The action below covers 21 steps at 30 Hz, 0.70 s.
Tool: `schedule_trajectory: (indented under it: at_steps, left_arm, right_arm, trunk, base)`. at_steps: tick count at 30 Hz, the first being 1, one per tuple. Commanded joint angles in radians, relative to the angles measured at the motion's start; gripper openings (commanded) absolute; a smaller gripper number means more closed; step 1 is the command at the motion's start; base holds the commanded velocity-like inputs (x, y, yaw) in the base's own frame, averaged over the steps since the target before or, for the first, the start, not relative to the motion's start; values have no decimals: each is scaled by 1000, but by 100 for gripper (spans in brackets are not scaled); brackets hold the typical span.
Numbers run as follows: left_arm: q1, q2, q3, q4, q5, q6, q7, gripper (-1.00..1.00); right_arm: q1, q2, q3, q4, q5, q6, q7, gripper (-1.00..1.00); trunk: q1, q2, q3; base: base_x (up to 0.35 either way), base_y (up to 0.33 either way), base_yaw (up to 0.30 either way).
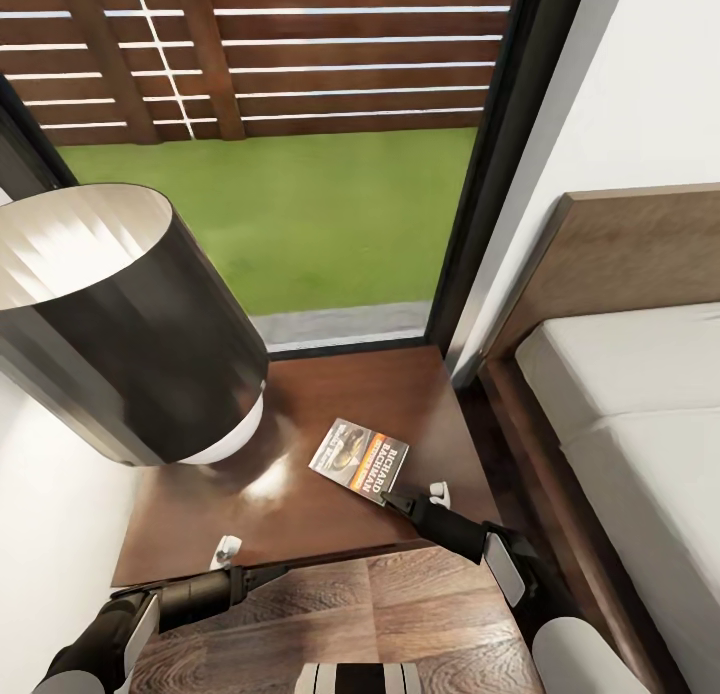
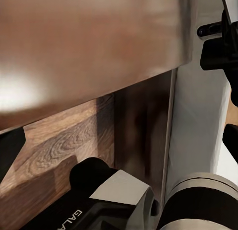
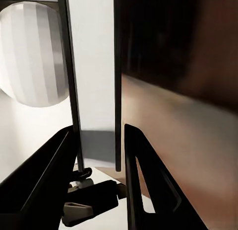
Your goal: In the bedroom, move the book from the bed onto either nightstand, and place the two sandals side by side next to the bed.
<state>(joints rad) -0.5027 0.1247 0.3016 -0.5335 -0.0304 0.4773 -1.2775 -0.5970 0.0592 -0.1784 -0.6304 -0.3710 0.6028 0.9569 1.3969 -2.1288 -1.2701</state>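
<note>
The book (image 1: 359, 458), a thin paperback with an orange band, is held by my right gripper just above the dark wooden nightstand (image 1: 400, 389), near its front right. My right gripper (image 1: 386, 496) is at the book's near corner, and in the right wrist view its fingers (image 3: 47, 175) have the book between them. My left gripper (image 1: 274, 571) hovers low at the nightstand's front edge; its fingers (image 2: 10, 150) look spread and empty. The bed (image 1: 630, 414), with its off-white mattress and brown headboard, is at the right. The sandals are out of view.
A big lamp with a dark cylindrical shade (image 1: 120, 314) and a white base takes up the nightstand's left half. Behind it, a tall dark-framed window (image 1: 300, 204) shows grass and a slatted fence. Wood-plank floor (image 1: 400, 614) lies between me and the nightstand.
</note>
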Motion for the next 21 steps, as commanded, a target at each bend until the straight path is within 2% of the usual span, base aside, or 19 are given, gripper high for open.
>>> schedule_trajectory:
  at_steps: [1, 21]
  left_arm:
    - [0, 0, 4, 0, -3, 11, -5, 100]
    - [0, 0, 4, 0, -2, 11, -5, 100]
  right_arm:
    - [0, 1, -4, 1, 11, -3, 1, -100]
    - [-1, -1, -4, 0, 11, -3, 2, -100]
  trunk:
    - [0, 0, -1]
    - [0, 0, -1]
  base:
    - [0, 0, 0]
    - [0, 0, 0]
